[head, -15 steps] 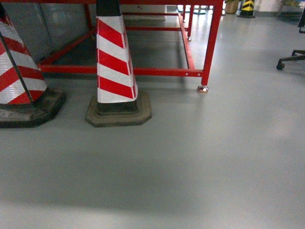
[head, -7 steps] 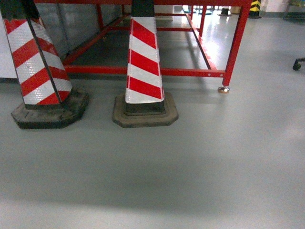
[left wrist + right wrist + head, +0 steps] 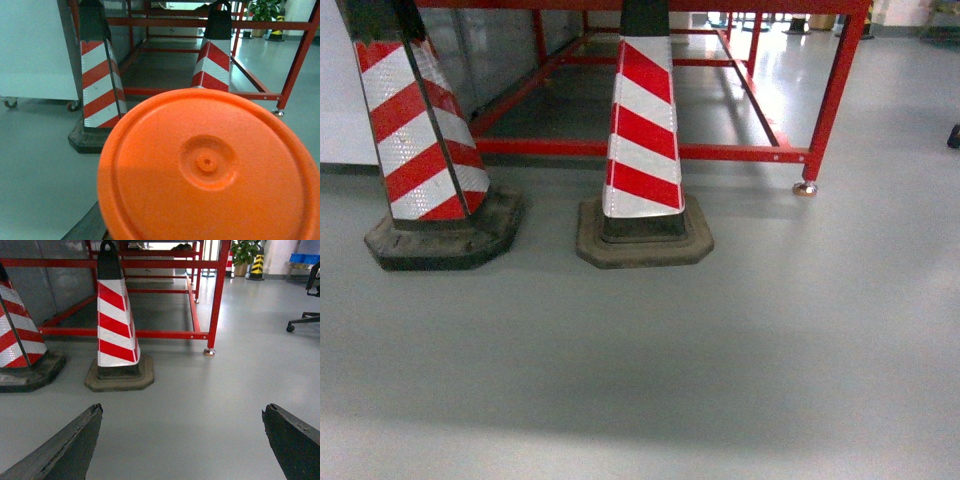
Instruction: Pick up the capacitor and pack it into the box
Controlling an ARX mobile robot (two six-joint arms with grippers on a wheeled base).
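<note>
The head camera looks low and forward across grey floor (image 3: pixel 720 350) at two striped cones (image 3: pixel 643 140) before a red frame (image 3: pixel 820 110). Both wrist cameras face the same cones; an orange disc (image 3: pixel 210 170) crowds the left wrist view.

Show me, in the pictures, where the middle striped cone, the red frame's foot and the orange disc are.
striped cone (image 3: pixel 642 150), head view, on a red stripe of its body.
red frame's foot (image 3: pixel 805 188), head view, on the metal foot under the leg.
orange disc (image 3: pixel 207 162), left wrist view, on its raised centre.
</note>
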